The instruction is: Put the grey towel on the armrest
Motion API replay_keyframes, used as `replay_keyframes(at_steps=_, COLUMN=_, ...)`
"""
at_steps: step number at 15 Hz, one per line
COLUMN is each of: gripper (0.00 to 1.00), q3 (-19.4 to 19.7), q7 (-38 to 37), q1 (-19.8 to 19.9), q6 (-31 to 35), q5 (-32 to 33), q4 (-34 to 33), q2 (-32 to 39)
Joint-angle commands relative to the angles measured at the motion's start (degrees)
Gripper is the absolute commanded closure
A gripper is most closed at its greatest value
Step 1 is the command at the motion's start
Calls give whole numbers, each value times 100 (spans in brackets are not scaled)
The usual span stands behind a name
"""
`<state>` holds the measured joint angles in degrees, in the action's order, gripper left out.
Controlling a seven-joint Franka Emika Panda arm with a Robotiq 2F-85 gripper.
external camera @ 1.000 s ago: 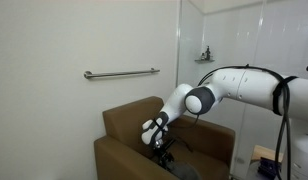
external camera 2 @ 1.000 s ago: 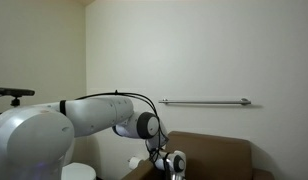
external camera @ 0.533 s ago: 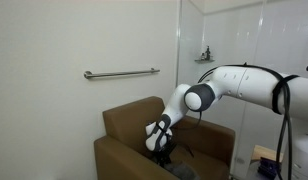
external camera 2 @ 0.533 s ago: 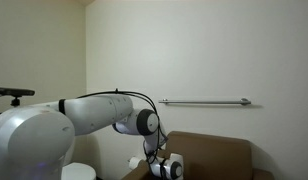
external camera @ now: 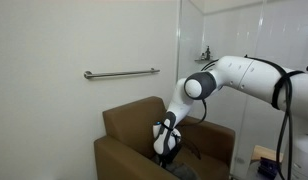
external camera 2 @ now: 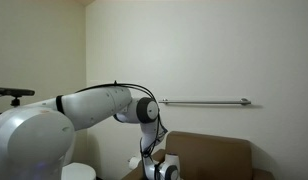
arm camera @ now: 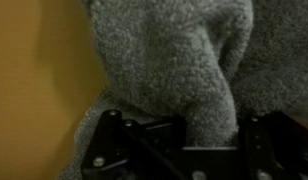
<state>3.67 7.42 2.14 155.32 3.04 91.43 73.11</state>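
Clearly, the jaws are clamped together on a raised fold of the grey towel (arm camera: 164, 60).

White, glossy, rounded arm (external camera: 244, 80) shells in both exterior views. There's a dark grey round cap (external camera: 194, 87) on the joint and a black cable (external camera: 283, 98) looping at the right. Up close, the gripper (arm camera: 184, 140) is black metal with small screws (arm camera: 94, 160) showing.

Both exterior views: even diffuse indoor light, low-res, slightly soft, no glare on wall (external camera: 54, 40). Wrist view: dim, grey towel (arm camera: 159, 60) blurred close-up, bottom edge dark
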Motion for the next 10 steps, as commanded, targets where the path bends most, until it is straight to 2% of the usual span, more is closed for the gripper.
replay_keyframes(at_steps=1, gripper=97, q3=-73, q7=50, q1=58, q6=336, q5=118, q4=1040, q2=-746)
replay_keyframes(at_steps=2, gripper=97, q3=-64, q7=0, q1=30, q6=277, q5=102, q4=1168, q2=-870)
replay_keyframes(at_steps=4, gripper=97, q3=-58, q7=-27, q1=5, q6=-292, q5=89, q4=1059, q2=-926)
replay_keyframes(at_steps=5, gripper=96, q3=-62, q7=-51, q1=22, q6=-25, q5=80, q4=702, q2=-564)
replay_keyframes(at_steps=10, gripper=97, q3=-22, q7=-127, q1=-45, q6=-212, q5=88, q4=798, q2=-730)
